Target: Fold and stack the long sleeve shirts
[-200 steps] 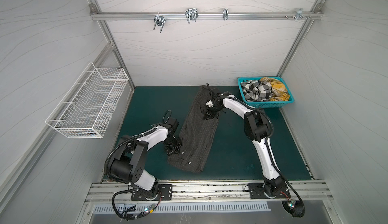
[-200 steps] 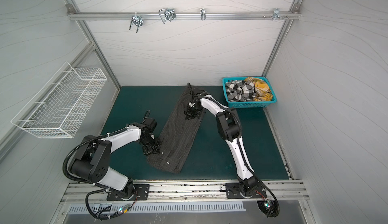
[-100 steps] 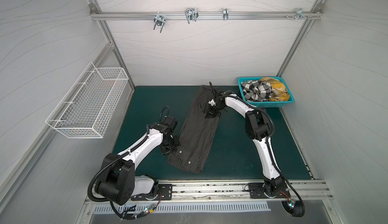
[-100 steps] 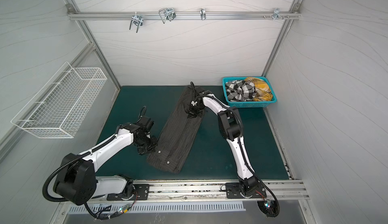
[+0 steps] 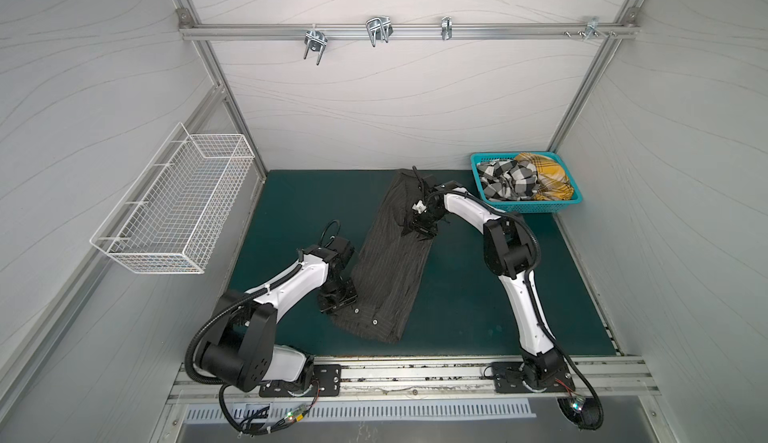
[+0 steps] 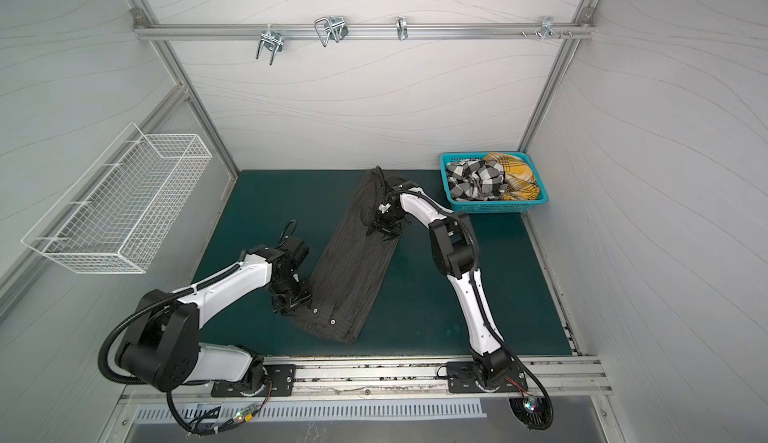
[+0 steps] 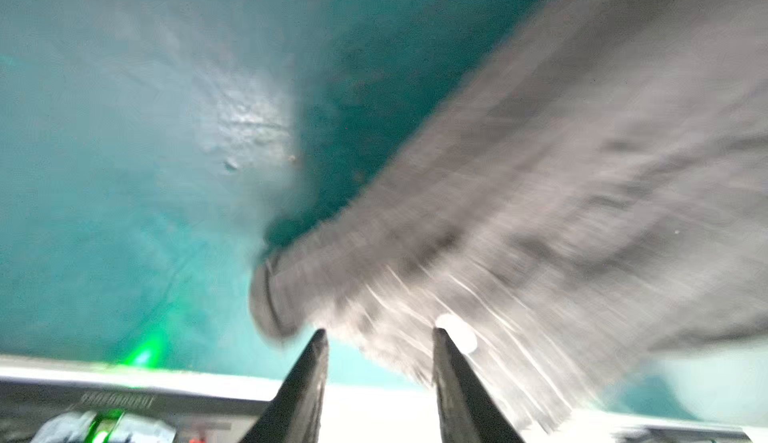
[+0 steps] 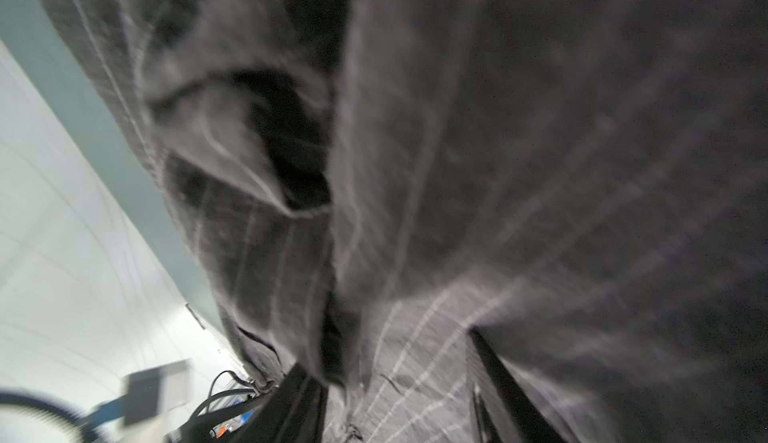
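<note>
The dark charcoal pinstriped shirt (image 5: pixel 390 270) (image 6: pixel 353 270) lies folded into a long narrow strip, running diagonally across the green mat (image 5: pixel 478 295). My left gripper (image 5: pixel 337 301) (image 7: pixel 378 331) is at the strip's near left corner. Its jaws stand apart, and the blurred hem with a white button (image 7: pixel 457 333) lies just past the tips. My right gripper (image 5: pixel 420 229) (image 8: pixel 385 348) hovers low over the far right part, jaws spread above the pinstriped cloth (image 8: pixel 498 129). The black-and-white check shirt (image 5: pixel 507 179) and the mustard plaid shirt (image 5: pixel 548 175) lie crumpled in the basket.
The teal lattice basket (image 5: pixel 528 208) (image 6: pixel 490 208) stands in the back right corner of the mat. A white wire basket (image 5: pixel 174 204) hangs on the left wall. A metal rail with hooks (image 5: pixel 378 31) crosses the back wall overhead.
Both grippers have opened and let go of the charcoal shirt. The left arm's elbow has swung down toward the front. The strip lies where it was.
</note>
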Controlling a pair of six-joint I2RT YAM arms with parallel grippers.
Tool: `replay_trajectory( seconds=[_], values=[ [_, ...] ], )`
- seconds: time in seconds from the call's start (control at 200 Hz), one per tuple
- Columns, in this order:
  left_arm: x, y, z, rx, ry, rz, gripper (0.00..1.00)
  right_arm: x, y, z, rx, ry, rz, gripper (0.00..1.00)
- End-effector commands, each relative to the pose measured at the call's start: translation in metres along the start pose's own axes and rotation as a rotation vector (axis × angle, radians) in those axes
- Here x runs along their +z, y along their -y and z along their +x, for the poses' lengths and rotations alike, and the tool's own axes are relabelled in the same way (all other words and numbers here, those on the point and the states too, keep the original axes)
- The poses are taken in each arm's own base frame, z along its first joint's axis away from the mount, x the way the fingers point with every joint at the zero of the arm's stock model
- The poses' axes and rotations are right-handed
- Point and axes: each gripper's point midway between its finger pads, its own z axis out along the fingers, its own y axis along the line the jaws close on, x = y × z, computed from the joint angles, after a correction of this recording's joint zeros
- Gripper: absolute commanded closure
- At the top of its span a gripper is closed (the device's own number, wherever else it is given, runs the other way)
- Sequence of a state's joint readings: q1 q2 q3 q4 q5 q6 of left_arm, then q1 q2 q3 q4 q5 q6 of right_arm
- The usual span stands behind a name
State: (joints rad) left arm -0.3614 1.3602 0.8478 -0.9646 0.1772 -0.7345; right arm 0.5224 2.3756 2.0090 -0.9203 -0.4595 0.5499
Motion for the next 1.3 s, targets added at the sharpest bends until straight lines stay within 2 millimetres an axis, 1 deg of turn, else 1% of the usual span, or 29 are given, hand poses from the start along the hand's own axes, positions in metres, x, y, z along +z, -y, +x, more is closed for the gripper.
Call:
replay_trajectory(
  seconds=[0.0, 0.05, 0.105, 0.13, 0.17, 0.205, 0.26, 0.3, 0.395, 0.495, 0.595, 0.695, 0.74, 0.795, 0.875, 0.94, 1.015, 1.065, 1.095, 1.12, 1.135, 1.16, 1.18, 1.195, 1.25, 1.296],
  values=[
    [-0.049, 0.017, -0.019, 0.04, 0.129, 0.037, 0.57, -0.051, -0.01, 0.018, -0.043, 0.078, 0.082, 0.46],
    [-0.054, 0.027, -0.023, 0.057, 0.132, 0.067, 0.63, -0.06, -0.02, 0.022, -0.071, 0.109, 0.081, 0.48],
    [-0.049, 0.04, -0.023, 0.066, 0.104, 0.111, 0.69, -0.063, -0.034, 0.022, -0.109, 0.125, 0.068, 0.52],
    [-0.044, 0.045, -0.022, 0.068, 0.083, 0.127, 0.75, -0.063, -0.04, 0.019, -0.125, 0.126, 0.057, 0.55],
    [-0.036, 0.054, -0.018, 0.075, 0.05, 0.144, 0.8, -0.06, -0.046, 0.015, -0.136, 0.116, 0.037, 0.61],
    [-0.029, 0.063, -0.014, 0.097, 0.026, 0.149, 0.83, -0.057, -0.051, 0.012, -0.141, 0.11, 0.019, 0.66],
    [-0.019, 0.071, -0.008, 0.126, 0.001, 0.136, 0.87, -0.049, -0.058, 0.005, -0.148, 0.101, -0.014, 0.72],
    [-0.01, 0.074, -0.004, 0.137, -0.016, 0.134, 0.91, -0.042, -0.061, 0.003, -0.149, 0.093, -0.03, 0.74],
    [0.009, 0.074, 0.003, 0.123, -0.063, 0.131, 0.93, -0.024, -0.067, 0.0, -0.168, 0.077, -0.053, 0.76],
    [0.027, 0.071, 0.012, 0.118, -0.111, 0.118, 0.94, -0.006, -0.058, -0.008, -0.165, 0.065, -0.048, 0.75],
    [0.039, 0.064, 0.025, 0.122, -0.167, 0.09, 0.95, 0.01, -0.035, -0.022, -0.135, 0.057, -0.04, 0.71],
    [0.045, 0.052, 0.035, 0.1, -0.184, 0.075, 0.94, 0.023, -0.01, -0.028, -0.084, 0.022, -0.027, 0.73],
    [0.047, 0.052, 0.038, 0.096, -0.189, 0.087, 0.93, 0.024, 0.003, -0.03, -0.064, 0.017, 0.001, 0.74],
    [0.053, 0.052, 0.045, 0.105, -0.205, 0.09, 0.92, 0.023, 0.011, -0.03, -0.048, 0.011, 0.012, 0.75],
    [0.059, 0.061, 0.051, 0.137, -0.234, 0.103, 0.92, 0.011, 0.008, -0.034, -0.046, 0.027, -0.013, 0.75],
    [0.061, 0.071, 0.053, 0.174, -0.248, 0.108, 0.9, -0.008, -0.004, -0.036, -0.068, 0.058, -0.036, 0.71],
    [0.06, 0.09, 0.053, 0.21, -0.251, 0.144, 0.86, -0.038, -0.02, -0.035, -0.097, 0.09, -0.056, 0.59],
    [0.058, 0.105, 0.055, 0.234, -0.257, 0.174, 0.83, -0.06, -0.031, -0.029, -0.127, 0.109, -0.062, 0.51],
    [0.053, 0.117, 0.056, 0.253, -0.263, 0.199, 0.81, -0.074, -0.034, -0.023, -0.145, 0.124, -0.05, 0.49],
    [0.047, 0.126, 0.056, 0.271, -0.265, 0.221, 0.8, -0.084, -0.033, -0.018, -0.154, 0.132, -0.03, 0.47],
    [0.041, 0.134, 0.055, 0.285, -0.258, 0.242, 0.79, -0.091, -0.032, -0.014, -0.161, 0.14, -0.015, 0.46],
    [0.03, 0.14, 0.054, 0.302, -0.245, 0.262, 0.76, -0.098, -0.028, -0.006, -0.163, 0.142, 0.012, 0.45],
    [0.019, 0.146, 0.052, 0.318, -0.226, 0.281, 0.74, -0.104, -0.024, 0.001, -0.166, 0.144, 0.037, 0.44],
    [0.008, 0.15, 0.047, 0.332, -0.192, 0.294, 0.71, -0.109, -0.02, 0.008, -0.164, 0.145, 0.056, 0.43],
    [-0.031, 0.152, 0.029, 0.35, -0.068, 0.322, 0.6, -0.119, -0.004, 0.034, -0.154, 0.135, 0.11, 0.41],
    [-0.057, 0.147, 0.014, 0.332, 0.009, 0.362, 0.52, -0.121, 0.01, 0.059, -0.144, 0.111, 0.138, 0.4]
  ],
)
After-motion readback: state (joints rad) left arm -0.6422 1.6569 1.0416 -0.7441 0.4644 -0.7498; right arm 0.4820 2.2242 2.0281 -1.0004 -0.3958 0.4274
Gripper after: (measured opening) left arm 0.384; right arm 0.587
